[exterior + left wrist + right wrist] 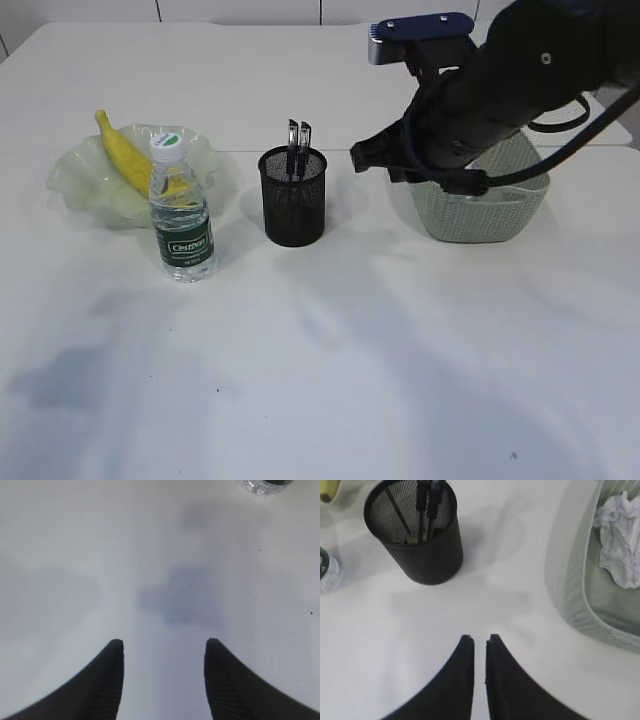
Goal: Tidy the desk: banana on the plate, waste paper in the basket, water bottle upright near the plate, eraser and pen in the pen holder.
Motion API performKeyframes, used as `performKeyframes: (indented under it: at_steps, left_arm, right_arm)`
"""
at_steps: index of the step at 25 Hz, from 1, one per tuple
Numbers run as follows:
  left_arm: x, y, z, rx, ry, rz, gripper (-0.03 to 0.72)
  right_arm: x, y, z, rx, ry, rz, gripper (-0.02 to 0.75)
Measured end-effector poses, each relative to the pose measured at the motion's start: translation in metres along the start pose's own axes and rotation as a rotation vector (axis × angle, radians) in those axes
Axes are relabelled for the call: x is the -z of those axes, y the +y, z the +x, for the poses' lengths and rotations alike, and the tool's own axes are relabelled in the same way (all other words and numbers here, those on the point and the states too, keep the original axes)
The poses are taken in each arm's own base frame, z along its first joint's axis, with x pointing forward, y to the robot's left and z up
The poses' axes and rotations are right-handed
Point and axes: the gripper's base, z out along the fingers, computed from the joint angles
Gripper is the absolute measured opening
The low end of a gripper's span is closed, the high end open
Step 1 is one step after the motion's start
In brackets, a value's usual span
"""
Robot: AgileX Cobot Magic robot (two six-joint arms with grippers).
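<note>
A: Banana (127, 155) lies on the plate (75, 180), far to the left of the right claw (480, 639) and behind the water bottle (181, 210), which stands upright just in front of that plate

B: And the pen holder (420, 535)?

A: It stands ahead of the right claw and a little to its left; pens (427, 505) stand upright in it, long axis vertical, and something pale sits at the bottom, maybe the eraser, I cannot tell for sure

B: The waste paper (620, 540)?

A: Ahead and to the right of the same claw, already inside the basket (570, 590)

B: How are the claws?

A: The right one is almost closed, only a thin slit between the jaws, and holds nothing. The left claw (162, 645) stands about half open, also holding nothing, over bare worktop (75, 555); only the bottle's base peeks in ahead of it, to the right

B: So which arm is nearer to any remaining work?

A: I judge nothing remains to pick up; every thing seems to be in its place, so probably both arms only need to go back
</note>
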Motion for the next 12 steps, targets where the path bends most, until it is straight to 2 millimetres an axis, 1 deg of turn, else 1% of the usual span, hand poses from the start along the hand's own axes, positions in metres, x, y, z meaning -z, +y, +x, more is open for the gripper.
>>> performKeyframes:
  at_steps: [2,4,7,9,10,12]
  left_arm:
    - [0.0,0.0,0.0,0.0,0.0,0.0,0.363]
    - [0.0,0.0,0.0,0.0,0.001,0.0,0.363]
    - [0.0,0.0,0.0,0.0,0.002,0.0,0.363]
    - [0.0,0.0,0.0,0.0,0.002,0.0,0.362]
    - [0.0,0.0,0.0,0.0,0.002,0.0,0.362]
    - [0.0,0.0,0.0,0.0,0.002,0.0,0.362]
  right_arm:
    - [0.002,-0.007,0.0,0.002,0.037,0.009,0.065]
    - [0.004,-0.02,-0.001,-0.017,0.081,0.014,0.065]
    - [0.005,-0.049,0.006,-0.094,0.17,-0.007,0.065]
    - [0.008,-0.073,0.01,-0.149,0.218,-0.02,0.065]
    - [0.01,-0.085,0.012,-0.179,0.235,-0.024,0.065]
    - [0.022,-0.102,0.013,-0.218,0.239,-0.019,0.065]
